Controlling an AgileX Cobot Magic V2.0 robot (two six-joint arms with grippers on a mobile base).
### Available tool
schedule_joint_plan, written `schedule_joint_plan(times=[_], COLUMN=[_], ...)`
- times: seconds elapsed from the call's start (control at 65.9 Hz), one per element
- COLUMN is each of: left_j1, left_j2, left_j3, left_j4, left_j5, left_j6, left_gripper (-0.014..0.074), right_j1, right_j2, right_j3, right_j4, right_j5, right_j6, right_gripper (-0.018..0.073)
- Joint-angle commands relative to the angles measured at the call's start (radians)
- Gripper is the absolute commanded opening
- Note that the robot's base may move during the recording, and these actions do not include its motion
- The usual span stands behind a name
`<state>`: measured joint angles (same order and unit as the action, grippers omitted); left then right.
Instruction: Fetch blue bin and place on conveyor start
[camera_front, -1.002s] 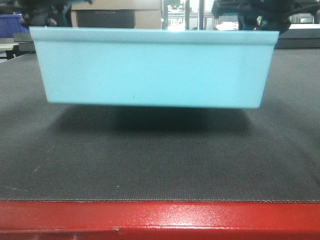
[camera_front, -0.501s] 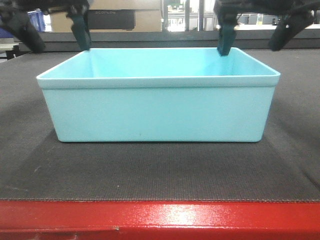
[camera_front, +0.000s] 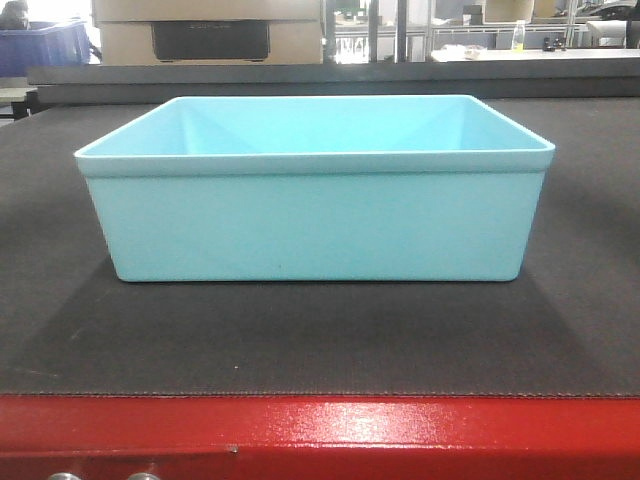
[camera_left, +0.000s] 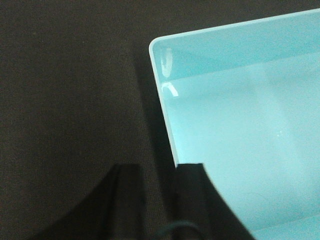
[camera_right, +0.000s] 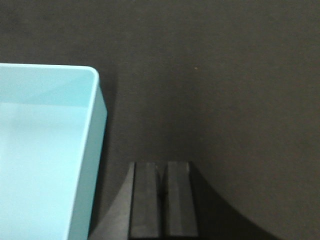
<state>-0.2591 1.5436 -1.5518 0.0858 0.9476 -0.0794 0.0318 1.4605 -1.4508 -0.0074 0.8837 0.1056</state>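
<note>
The blue bin (camera_front: 315, 225) is a pale turquoise tub standing upright and empty on the dark grey belt of the conveyor start (camera_front: 300, 340), just behind its red end edge (camera_front: 400, 435). No gripper shows in the front view. In the left wrist view my left gripper (camera_left: 160, 172) is open and empty above the bin's left wall (camera_left: 240, 140), one finger over the belt (camera_left: 65, 90) and one over the bin. In the right wrist view my right gripper (camera_right: 161, 167) is shut and empty over the belt (camera_right: 215, 85), just right of the bin's corner (camera_right: 40, 150).
A cardboard box (camera_front: 205, 30) stands beyond the belt's far end. A dark blue bin (camera_front: 40, 45) is at the far left, and a small bottle (camera_front: 518, 35) stands on a bench at the far right. Silver bolts (camera_front: 62, 477) sit under the red edge.
The bin came down from above the belt and now rests on it. Both grippers let go of its side walls and rose out of the front view.
</note>
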Motion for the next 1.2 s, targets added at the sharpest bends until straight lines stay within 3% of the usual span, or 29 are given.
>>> schedule_joint_plan(times=[0.0, 0.334, 0.683, 0.941, 1.184], left_j1=[0.024, 0.181, 0.188, 0.188, 0.188], left_j2=[-0.055, -0.276, -0.755, -1.117, -1.266], left_j3=[0.055, 0.432, 0.921, 1.019, 1.02], left_j4=[0.008, -0.014, -0.01, -0.01, -0.01], left_j5=[-0.057, -0.263, -0.6, -0.651, -0.643], left_j6=[-0.003, -0.01, -0.01, -0.01, -0.01], left_gripper=[-0.009, -0.0111, -0.0111, -0.0111, -0.0111], right_j1=[-0.02, -0.038, -0.038, -0.038, -0.038], right_j2=[-0.056, -0.27, -0.635, -0.854, -0.979], right_j3=[0.067, 0.47, 0.763, 0.835, 0.835], right_j4=[-0.011, -0.015, -0.023, -0.023, -0.023], right_j5=[-0.04, -0.268, -0.509, -0.575, -0.61], right_j6=[0.0, 0.0, -0.018, -0.018, -0.018], right_gripper=[-0.0162, -0.0162, -0.0162, -0.0162, -0.0162])
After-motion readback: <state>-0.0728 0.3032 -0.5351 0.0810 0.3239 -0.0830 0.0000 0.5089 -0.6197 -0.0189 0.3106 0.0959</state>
